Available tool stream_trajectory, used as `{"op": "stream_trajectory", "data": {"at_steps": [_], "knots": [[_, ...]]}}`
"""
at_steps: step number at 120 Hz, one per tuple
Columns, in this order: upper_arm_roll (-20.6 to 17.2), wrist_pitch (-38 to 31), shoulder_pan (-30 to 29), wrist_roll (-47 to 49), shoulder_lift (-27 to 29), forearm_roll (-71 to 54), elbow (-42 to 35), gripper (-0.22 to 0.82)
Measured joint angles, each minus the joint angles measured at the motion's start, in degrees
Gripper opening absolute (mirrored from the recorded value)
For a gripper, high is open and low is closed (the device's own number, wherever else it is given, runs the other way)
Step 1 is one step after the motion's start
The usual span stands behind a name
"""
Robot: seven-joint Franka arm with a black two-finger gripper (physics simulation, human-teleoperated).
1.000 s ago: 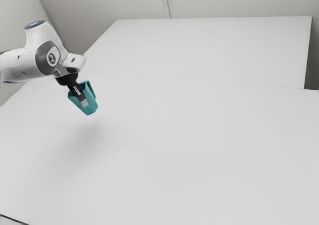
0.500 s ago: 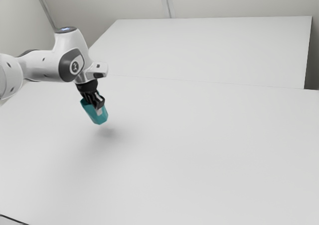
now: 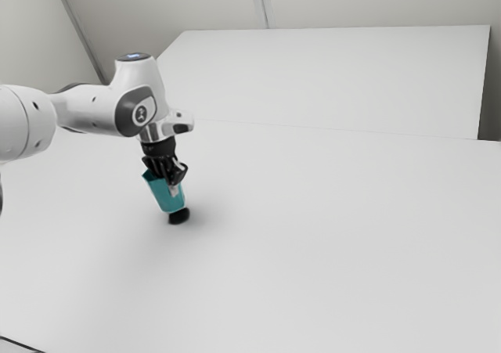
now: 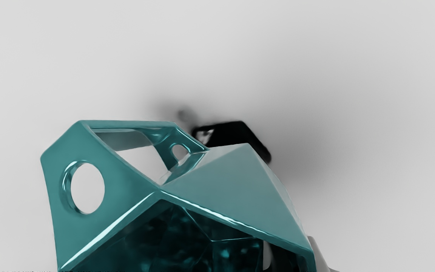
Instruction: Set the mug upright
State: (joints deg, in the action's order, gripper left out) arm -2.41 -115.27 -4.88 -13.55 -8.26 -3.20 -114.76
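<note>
One black hand (image 3: 174,187) is closed on one teal mug (image 3: 165,199), holding it tilted, mouth upward, over the one white desk (image 3: 337,251), its base right by one dark patch (image 3: 178,217). Wrist view reveals two round holes (image 4: 88,188) and the mug's faceted inside (image 4: 164,234); exterior view gives one white arm (image 3: 86,110) and one thin black cable (image 3: 23,345).
</note>
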Motion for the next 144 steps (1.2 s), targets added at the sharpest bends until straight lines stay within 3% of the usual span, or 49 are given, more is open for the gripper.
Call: {"op": "stream_trajectory", "data": {"at_steps": [85,144], "knots": [[-0.26,0.66,0.06,7.34,-3.77,-1.59,0.72,-0.17],[-0.32,1.52,0.13,8.65,-5.94,-0.7,3.72,0.08]]}}
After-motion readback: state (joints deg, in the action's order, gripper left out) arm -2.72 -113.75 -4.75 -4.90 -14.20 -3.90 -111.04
